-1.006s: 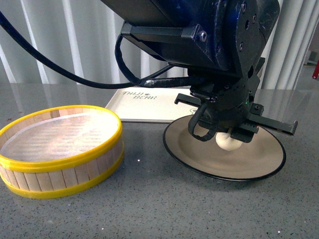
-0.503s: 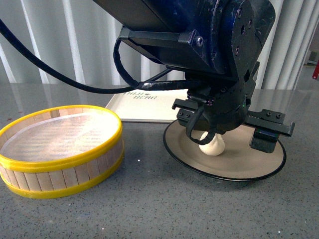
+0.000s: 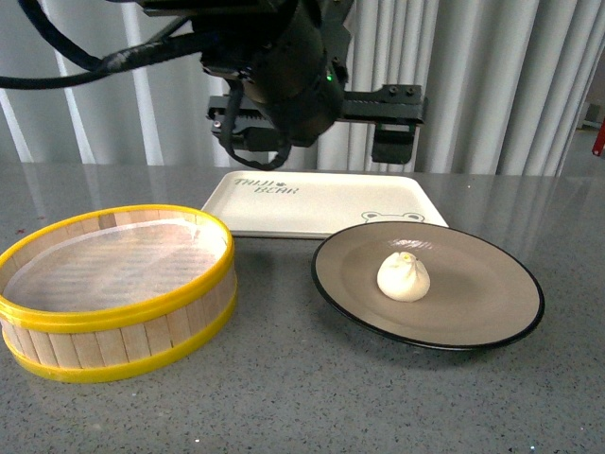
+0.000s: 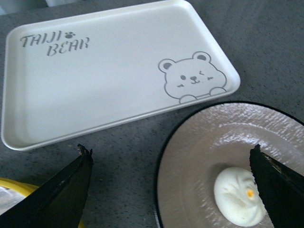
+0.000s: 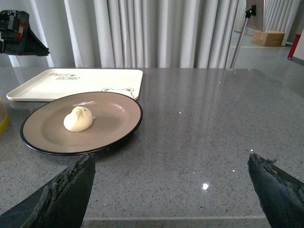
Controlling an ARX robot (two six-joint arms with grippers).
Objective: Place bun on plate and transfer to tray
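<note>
White pleated bun (image 3: pixel 404 276) (yellow-dotted top)

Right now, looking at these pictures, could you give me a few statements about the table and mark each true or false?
1. The bun lies on the plate. True.
2. The plate stands on the tray. False: it stands on the table, beside the tray.
3. The left jaws grip the bun. False: they are open, raised and empty.
4. The tray has a bear drawing. True.
5. The yellow-rimmed basket holds a bun. False: no bun shows in it.
</note>
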